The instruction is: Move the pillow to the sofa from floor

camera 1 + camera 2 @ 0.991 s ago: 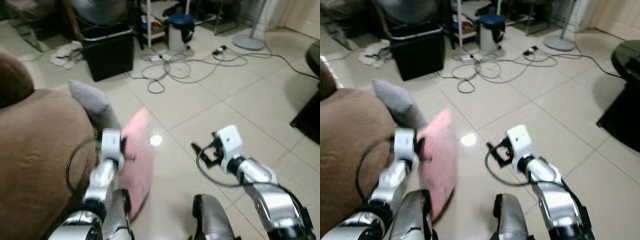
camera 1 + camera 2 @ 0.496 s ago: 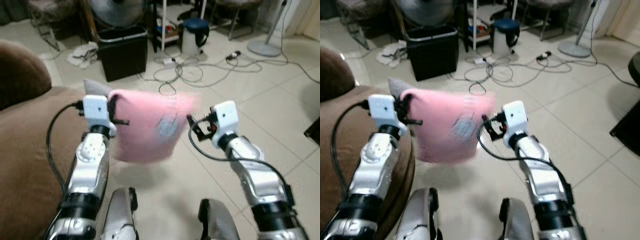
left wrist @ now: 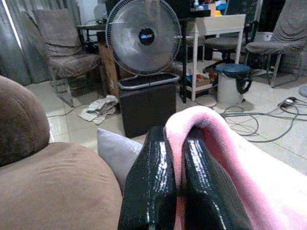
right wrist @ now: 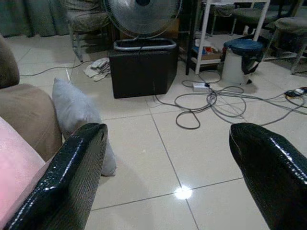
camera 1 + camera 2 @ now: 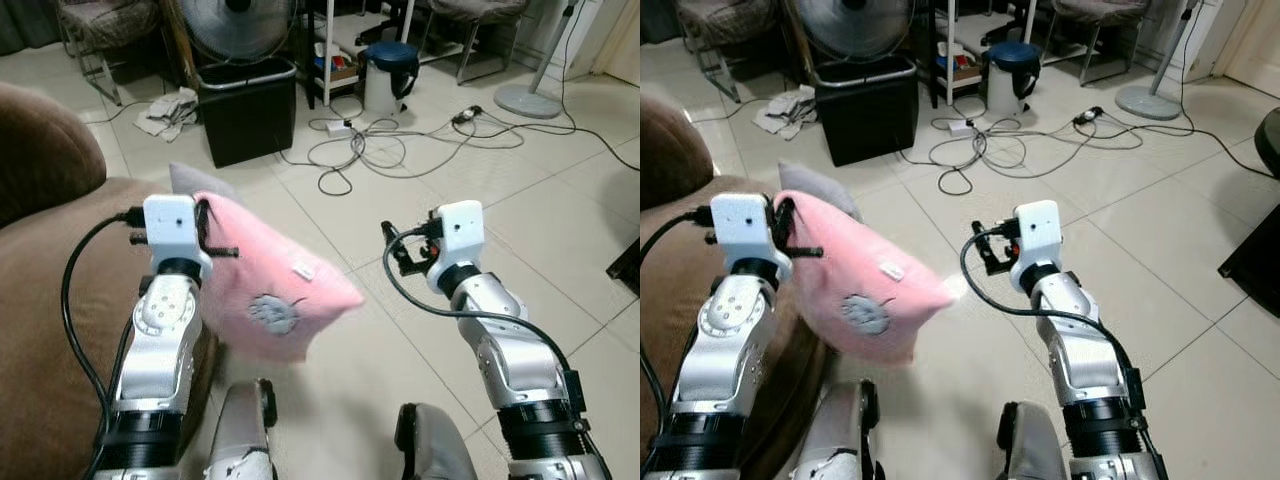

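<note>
While the left gripper has its two black fingers pressed together on a folded edge of the pink pillow, the pillow hangs off the floor beside the brown sofa, slanting down toward the robot's right. It bears a small white tag and a round grey patch on its face. Its held corner sits just beside the sofa's rounded arm — the rest of it is over the tiled floor, between the two silver arms.

The right gripper is raised on the other side, near the pillow's lower corner but apart from it; its fingers are spread wide with nothing between them.

Just past the pink one, a grey pillow leans against the sofa's end, its base on the tiles. Farther off lies a tangle of dark cables with a power strip, then a black bin with a standing fan behind it, a crumpled cloth — and a white bucket with a blue lid.
</note>
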